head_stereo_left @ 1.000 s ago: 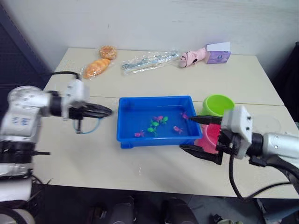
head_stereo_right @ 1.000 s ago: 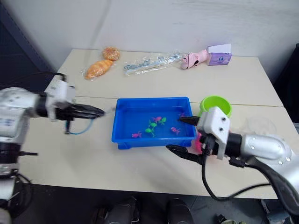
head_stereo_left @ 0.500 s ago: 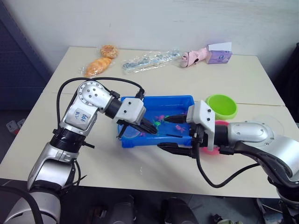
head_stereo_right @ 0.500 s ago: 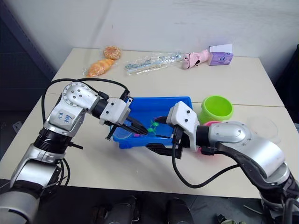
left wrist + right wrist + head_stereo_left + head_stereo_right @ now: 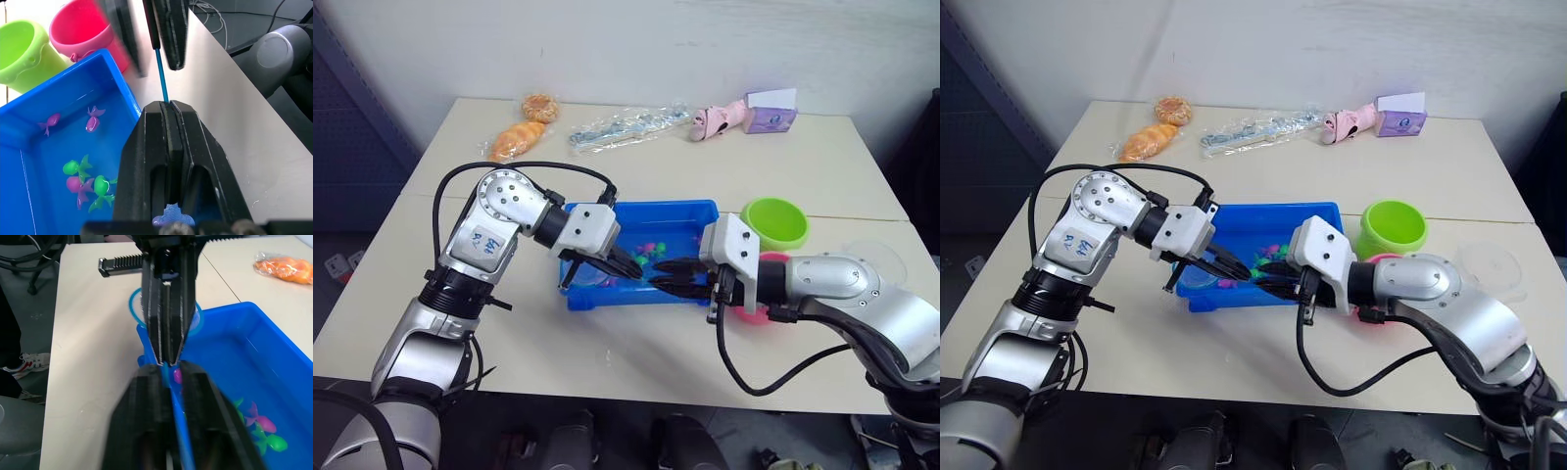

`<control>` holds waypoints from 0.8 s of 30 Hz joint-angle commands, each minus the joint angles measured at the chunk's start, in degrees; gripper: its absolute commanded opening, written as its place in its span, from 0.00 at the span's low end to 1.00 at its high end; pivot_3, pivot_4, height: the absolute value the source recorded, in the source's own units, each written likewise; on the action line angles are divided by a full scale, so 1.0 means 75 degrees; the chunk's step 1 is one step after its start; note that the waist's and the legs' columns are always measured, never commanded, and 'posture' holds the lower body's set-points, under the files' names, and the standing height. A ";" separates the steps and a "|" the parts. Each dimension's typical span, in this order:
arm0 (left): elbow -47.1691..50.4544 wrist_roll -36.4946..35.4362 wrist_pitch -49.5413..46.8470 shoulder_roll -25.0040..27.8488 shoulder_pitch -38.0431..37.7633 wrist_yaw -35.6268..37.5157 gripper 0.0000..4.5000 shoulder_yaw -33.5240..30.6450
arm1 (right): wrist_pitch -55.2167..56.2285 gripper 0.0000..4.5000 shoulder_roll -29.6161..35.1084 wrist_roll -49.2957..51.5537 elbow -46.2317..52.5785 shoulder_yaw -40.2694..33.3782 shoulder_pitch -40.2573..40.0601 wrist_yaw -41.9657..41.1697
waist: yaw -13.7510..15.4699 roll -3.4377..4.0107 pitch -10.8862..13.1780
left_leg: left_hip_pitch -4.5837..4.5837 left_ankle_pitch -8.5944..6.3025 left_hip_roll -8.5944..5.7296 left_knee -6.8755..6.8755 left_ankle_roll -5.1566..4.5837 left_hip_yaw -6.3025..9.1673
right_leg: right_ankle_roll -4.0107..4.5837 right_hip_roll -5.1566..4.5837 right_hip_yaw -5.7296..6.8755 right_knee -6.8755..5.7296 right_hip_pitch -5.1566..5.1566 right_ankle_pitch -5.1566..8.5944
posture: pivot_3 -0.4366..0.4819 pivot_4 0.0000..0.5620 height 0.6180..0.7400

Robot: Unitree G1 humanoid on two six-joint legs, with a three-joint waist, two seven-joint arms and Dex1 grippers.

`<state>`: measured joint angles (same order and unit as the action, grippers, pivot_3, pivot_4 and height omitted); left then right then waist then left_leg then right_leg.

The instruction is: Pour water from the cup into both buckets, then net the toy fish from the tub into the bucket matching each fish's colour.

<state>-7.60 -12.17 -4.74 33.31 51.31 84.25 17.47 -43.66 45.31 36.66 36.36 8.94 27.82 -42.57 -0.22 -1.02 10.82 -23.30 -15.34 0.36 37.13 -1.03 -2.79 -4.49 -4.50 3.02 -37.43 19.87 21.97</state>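
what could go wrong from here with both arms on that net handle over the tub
The left end effector is shut on the net's thin handle and the right is still closing around it, almost tip to tip, so a handover could pinch or bend it, or drop the net.

The meeting point sits at the tub's near wall; a tug might shove the tub and spill it.

The pink bucket stands close behind the right arm and could be knocked.
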 commanded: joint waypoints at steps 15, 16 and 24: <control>-0.0536 -0.1294 -0.0659 0.0556 -0.0011 -0.0833 0.70 -0.2369 | 0.0889 0.00 0.0313 -0.0430 0.0269 -0.1030 -0.0404 -0.0629 | -0.0017 0.0000 0.0000 | 0.0001 0.0001 0.0001 0.0000 0.0002 0.0002 | 0.0000 0.0001 0.0003 -0.0002 0.0001 0.0000 | 0.48 0.27 1.00; -0.0707 -0.1335 -0.0710 0.0665 -0.0016 -0.0943 0.82 -0.2558 | 0.0936 0.00 0.0397 -0.0451 0.0309 -0.1171 -0.0527 -0.0647 | -0.0017 0.0000 0.0000 | 0.0002 0.0002 0.0001 -0.0001 0.0003 0.0002 | 0.0000 0.0001 0.0003 -0.0003 0.0001 0.0000 | 0.48 0.27 1.00; -0.2044 -0.1176 -0.0158 0.1114 -0.0804 -0.1596 0.99 -0.3452 | 0.2243 0.00 0.1552 -0.2032 -0.0351 -0.1980 -0.1539 -0.0865 | 0.0014 0.0000 0.0000 | 0.0006 -0.0003 -0.0015 0.0001 -0.0005 0.0007 | -0.0008 -0.0010 0.0007 -0.0001 -0.0009 -0.0004 | 0.48 0.27 1.00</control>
<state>-23.49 -20.51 -6.17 41.39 47.22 72.33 -7.92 -29.85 55.94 24.15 34.48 -3.33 16.43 -48.55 -0.12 -1.02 10.82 -23.25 -15.37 0.24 37.14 -1.08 -2.74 -4.54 -4.58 3.06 -37.43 19.79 21.94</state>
